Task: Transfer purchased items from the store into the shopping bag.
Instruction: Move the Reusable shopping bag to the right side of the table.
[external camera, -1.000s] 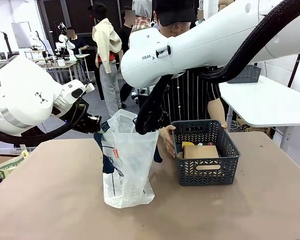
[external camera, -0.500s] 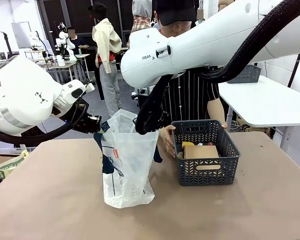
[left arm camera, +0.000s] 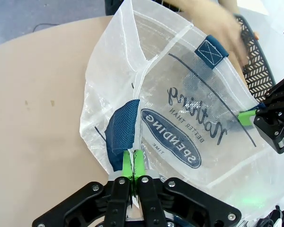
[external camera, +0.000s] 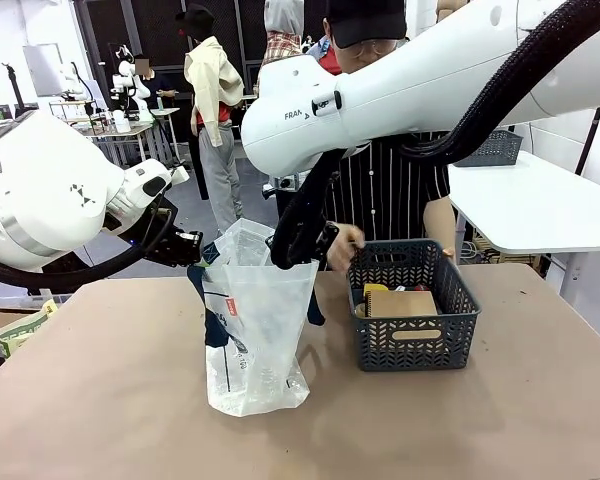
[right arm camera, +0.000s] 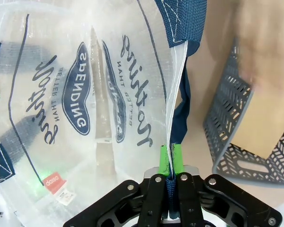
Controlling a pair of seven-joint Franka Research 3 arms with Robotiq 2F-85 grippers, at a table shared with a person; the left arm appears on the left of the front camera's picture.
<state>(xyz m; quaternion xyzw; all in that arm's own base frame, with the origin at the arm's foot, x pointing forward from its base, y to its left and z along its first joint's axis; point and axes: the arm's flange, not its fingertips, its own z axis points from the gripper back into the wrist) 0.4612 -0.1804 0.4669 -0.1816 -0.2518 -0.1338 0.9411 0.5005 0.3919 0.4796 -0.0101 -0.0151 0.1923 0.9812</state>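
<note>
You are looking across a brown table (external camera: pixel 100 400) at one shopping bag (external camera: pixel 252 330) and one dark grey lattice basket (external camera: pixel 412 330), set just beside each other, bag to the left and basket to the right. The translucent white bag stands upright on the table with its mouth held open between the two claws. The left claw (left arm camera: pixel 132 165) is pinched tight on the bag's white rim, right beside a navy strap patch (left arm camera: pixel 120 135). The right claw (right arm camera: pixel 169 158) is clamped narrow on the opposite rim, where a navy strap (right arm camera: pixel 182 113) runs down between its green pads. A round navy logo with white lettering shows through the bag's wall, and one small red tag (right arm camera: pixel 51 181) sits high on it. The basket holds the purchased goods: one tan flat piece (external camera: pixel 402 303) lies on top, one yellow item (external camera: pixel 374 291) shows behind its left edge, and one red bit (external camera: pixel 420 288) peeks out at the back. More may lie beneath; you cannot count them for certain. One person's hand (external camera: pixel 345 240) hovers above the basket's far left corner, close to the right claw and blurred.
</note>
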